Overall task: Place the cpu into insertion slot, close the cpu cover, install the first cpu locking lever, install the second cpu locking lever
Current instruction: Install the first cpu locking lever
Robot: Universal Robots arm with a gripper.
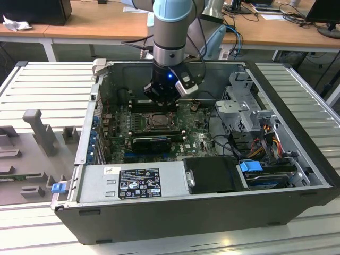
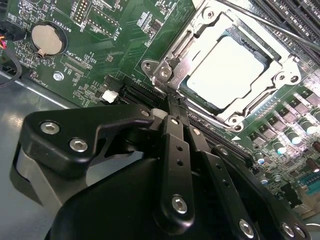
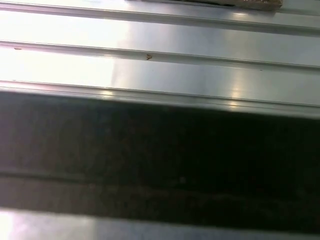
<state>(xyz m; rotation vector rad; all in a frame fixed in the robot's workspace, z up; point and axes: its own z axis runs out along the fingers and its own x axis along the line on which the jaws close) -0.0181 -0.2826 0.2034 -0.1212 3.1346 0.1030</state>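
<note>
The cpu (image 2: pixel 232 70), a pale square chip, lies in the insertion slot (image 2: pixel 200 102) on the green motherboard. The dull-metal cpu cover (image 2: pixel 280 75) is down around it, framing the chip in its window. A thin lever rod (image 2: pixel 270 27) runs along one side of the socket. My gripper (image 2: pixel 172 102) is shut with nothing in it, and its black fingertips sit at the socket's corner by the cover's hinge screws. In the exterior view the gripper (image 1: pixel 161 98) hangs just behind the socket (image 1: pixel 158 121), inside the open computer case.
Long black memory slots (image 2: pixel 300 15) flank the socket, and a coin battery (image 2: pixel 46 40) sits on the board. A black heatsink block (image 1: pixel 152 142), a power supply (image 1: pixel 133 183) and drive cages (image 1: pixel 241 109) with cables crowd the case. Ribbed metal table (image 3: pixel 160 35) lies around it.
</note>
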